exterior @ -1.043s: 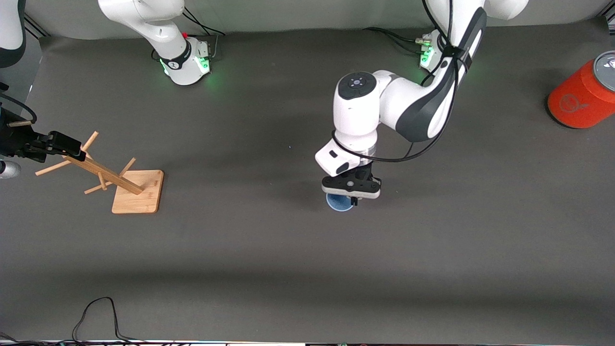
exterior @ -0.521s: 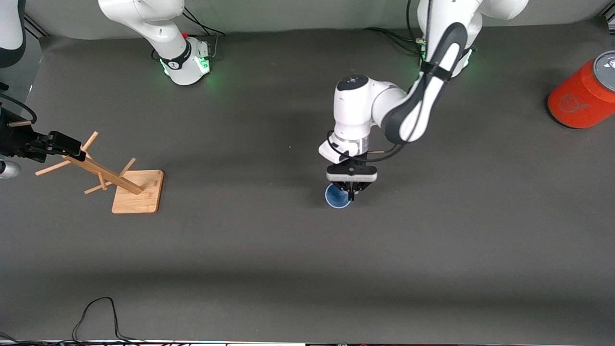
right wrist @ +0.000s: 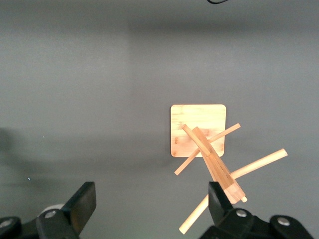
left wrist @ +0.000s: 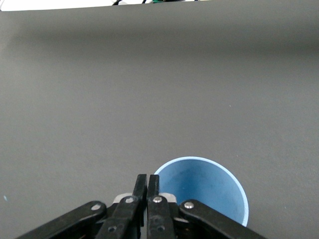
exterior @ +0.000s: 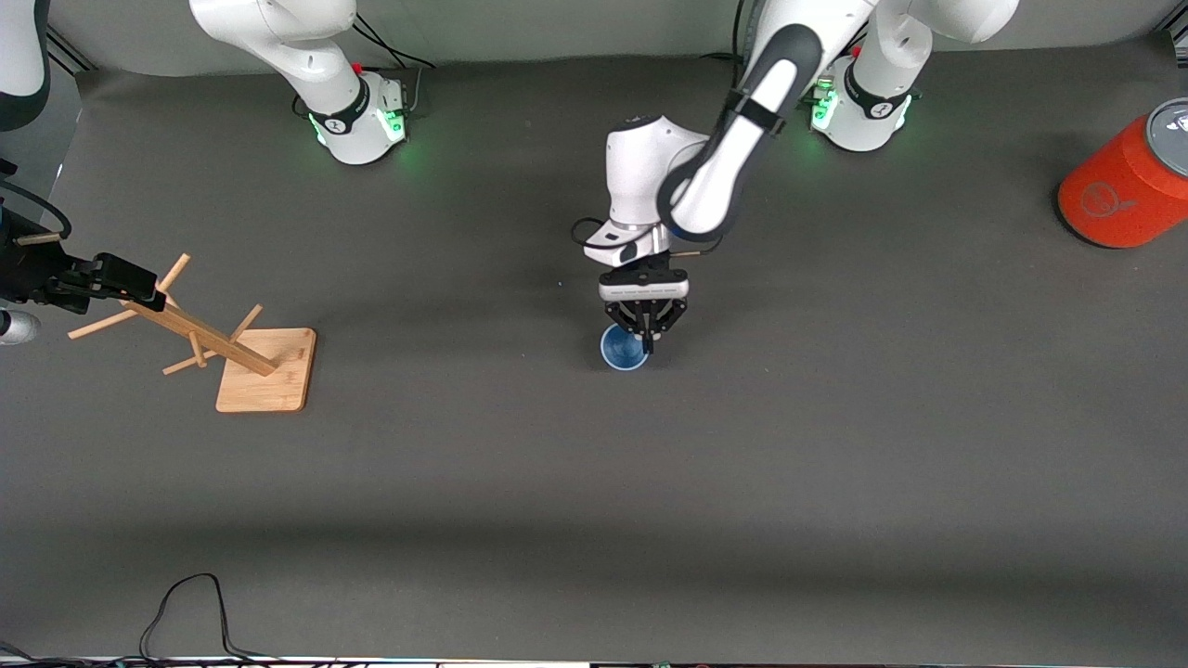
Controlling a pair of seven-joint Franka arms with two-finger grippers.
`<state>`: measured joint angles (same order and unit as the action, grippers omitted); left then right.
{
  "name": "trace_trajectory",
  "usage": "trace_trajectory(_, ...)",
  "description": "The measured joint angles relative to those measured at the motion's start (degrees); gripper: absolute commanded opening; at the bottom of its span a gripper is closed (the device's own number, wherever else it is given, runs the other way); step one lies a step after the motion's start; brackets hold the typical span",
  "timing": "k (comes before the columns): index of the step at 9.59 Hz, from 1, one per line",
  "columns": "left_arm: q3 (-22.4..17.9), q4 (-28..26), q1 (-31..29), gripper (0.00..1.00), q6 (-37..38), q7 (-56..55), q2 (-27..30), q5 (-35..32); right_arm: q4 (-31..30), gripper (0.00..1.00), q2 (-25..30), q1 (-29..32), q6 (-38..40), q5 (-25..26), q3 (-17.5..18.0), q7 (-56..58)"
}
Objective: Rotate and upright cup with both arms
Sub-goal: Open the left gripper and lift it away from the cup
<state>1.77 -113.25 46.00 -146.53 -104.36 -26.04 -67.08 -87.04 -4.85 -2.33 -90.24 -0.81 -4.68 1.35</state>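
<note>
The pale blue cup (exterior: pixel 622 349) is near the middle of the table with its open mouth facing up. My left gripper (exterior: pixel 647 341) is over it, shut on the cup's rim at the side toward the left arm's end. In the left wrist view the cup (left wrist: pixel 207 184) shows its blue inside, with the gripper (left wrist: pixel 147 185) pinching its wall. My right gripper (exterior: pixel 125 286) waits open over the wooden rack's top at the right arm's end of the table. In the right wrist view it (right wrist: pixel 152 204) holds nothing.
A wooden peg rack (exterior: pixel 267 369) stands toward the right arm's end, also seen in the right wrist view (right wrist: pixel 198 130). A large orange cylinder with a grey top (exterior: pixel 1123 190) stands at the left arm's end. A black cable (exterior: pixel 186 598) lies by the front edge.
My left gripper has moved with the cup toward the robot bases and a little toward the right arm's end. The right arm has not moved.
</note>
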Motion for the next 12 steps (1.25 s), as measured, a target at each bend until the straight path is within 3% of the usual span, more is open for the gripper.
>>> trace_trajectory(3,-0.05,-0.16,1.55,0.0,1.89,-3.1,-0.22,-1.41,0.0,1.0,-0.01,0.0,0.0,0.0,0.0,0.0)
trace_trajectory(4,-0.07,-0.17,1.94,0.99,2.51,-3.39,-0.23,-1.51,0.0,1.0,-0.01,0.0,0.0,0.0,0.0,0.0)
trace_trajectory(12,-0.28,0.41,1.7,1.0,2.72,-1.7,-0.52,0.35,0.0,1.0,-0.04,0.0,0.0,0.0,0.0,0.0)
